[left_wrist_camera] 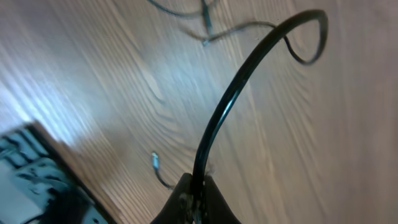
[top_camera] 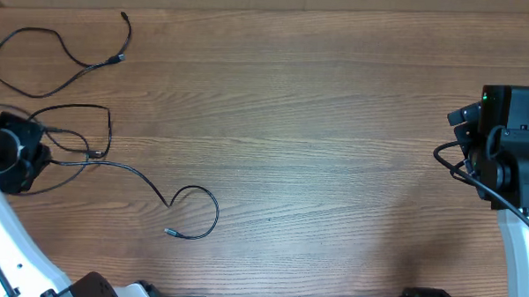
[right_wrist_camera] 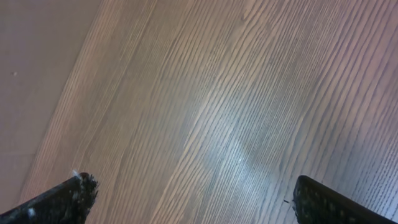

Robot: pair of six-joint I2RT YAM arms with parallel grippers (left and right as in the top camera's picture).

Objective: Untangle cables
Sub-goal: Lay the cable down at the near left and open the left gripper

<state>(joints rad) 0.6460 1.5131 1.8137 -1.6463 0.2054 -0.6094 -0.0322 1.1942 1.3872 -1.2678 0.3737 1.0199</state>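
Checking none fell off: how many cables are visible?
3: a far-left loop; a second loop beside the left gripper; a third cable pinched in it, trailing rightward.

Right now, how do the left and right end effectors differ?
The left end effector is shut, pinching a black cable; the right end effector stands wide open, holding nothing. The left sits at the left edge of the table beside the other cables; the right hangs at the far right, away from them. Both face the tabletop.
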